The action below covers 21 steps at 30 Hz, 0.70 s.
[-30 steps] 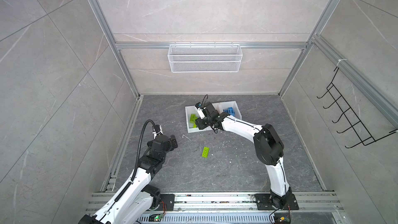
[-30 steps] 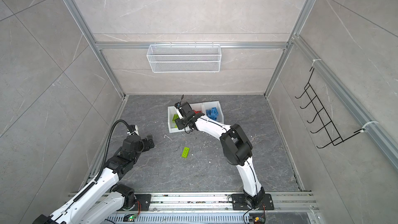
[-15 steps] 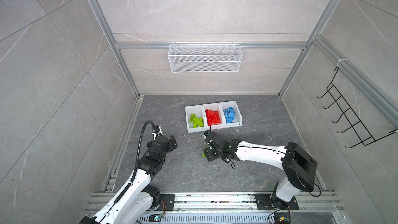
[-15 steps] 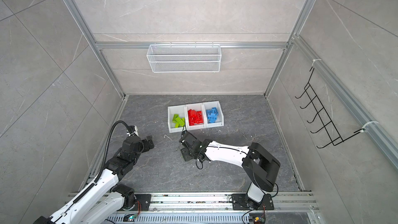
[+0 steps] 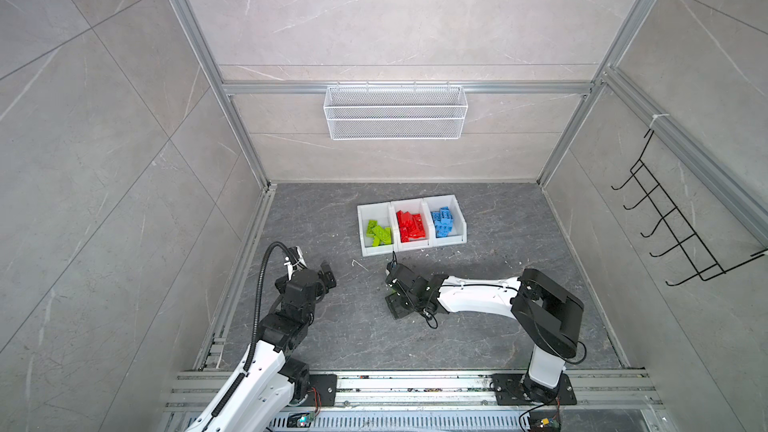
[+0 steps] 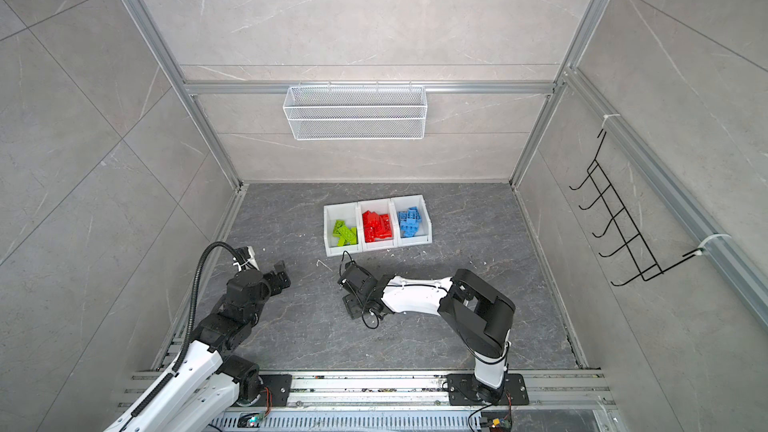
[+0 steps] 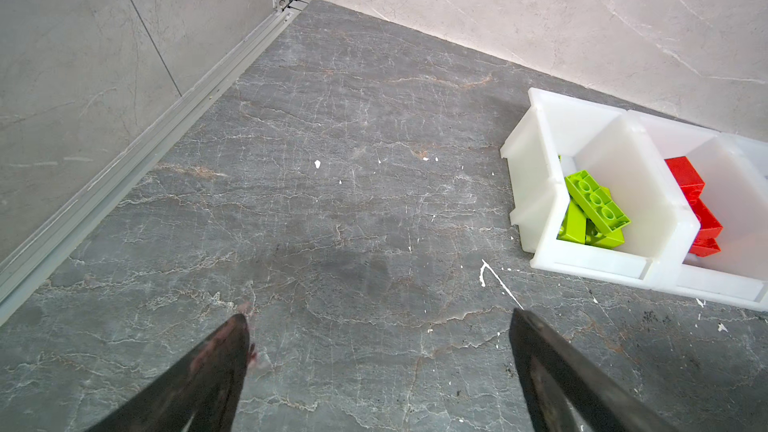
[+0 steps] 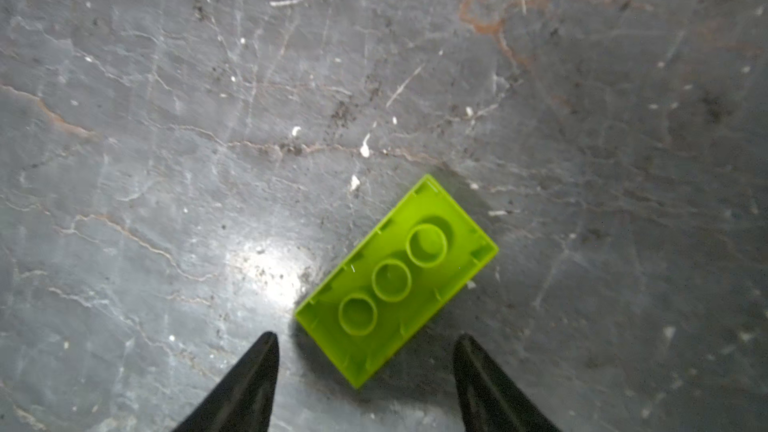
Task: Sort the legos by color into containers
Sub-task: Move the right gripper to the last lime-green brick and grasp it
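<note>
We are finding the sort nearly complete: the containers (image 5: 376, 252) are holding lime green, red and blue legos, each colour in its own compartment. One lime green brick (image 8: 397, 280) is lying loose on the counter (image 8: 166, 118), hollow underside up, in front of the containers and clear of them. The right end effector (image 8: 365, 336) is hanging low over it, jaws apart. The brick's near corner is sitting between the fingertips, skewed to them and apparently untouched. We are judging this a pick approach. The left end effector (image 7: 379, 315) is waiting wide apart and empty, probably to leave room.
</note>
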Tool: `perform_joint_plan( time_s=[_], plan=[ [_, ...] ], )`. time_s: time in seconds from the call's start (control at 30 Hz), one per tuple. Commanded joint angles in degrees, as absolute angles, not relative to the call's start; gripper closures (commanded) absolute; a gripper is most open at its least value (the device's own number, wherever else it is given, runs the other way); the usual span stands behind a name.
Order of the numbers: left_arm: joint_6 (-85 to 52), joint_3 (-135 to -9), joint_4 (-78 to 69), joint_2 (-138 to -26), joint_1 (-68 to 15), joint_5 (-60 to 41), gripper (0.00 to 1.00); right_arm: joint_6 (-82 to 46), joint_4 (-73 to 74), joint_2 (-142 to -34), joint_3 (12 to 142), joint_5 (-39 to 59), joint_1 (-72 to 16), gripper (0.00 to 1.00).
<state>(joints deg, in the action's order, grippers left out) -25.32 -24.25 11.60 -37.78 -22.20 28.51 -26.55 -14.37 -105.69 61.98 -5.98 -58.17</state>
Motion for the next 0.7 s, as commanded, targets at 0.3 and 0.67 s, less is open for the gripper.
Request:
perform_joint_plan(
  time_s=[0.3, 0.67],
  plan=[
    [-25.9, -25.4, 11.1, -40.4, -22.0, 29.4, 0.01, -23.4, -18.5, -114.2, 71.4, -7.9, -58.6, 0.26],
    [-25.8, -25.2, 10.9, -40.9, -22.0, 29.7, 0.01, -20.8, -22.2, -117.8, 77.1, -10.7, -58.5, 0.42]
  ],
)
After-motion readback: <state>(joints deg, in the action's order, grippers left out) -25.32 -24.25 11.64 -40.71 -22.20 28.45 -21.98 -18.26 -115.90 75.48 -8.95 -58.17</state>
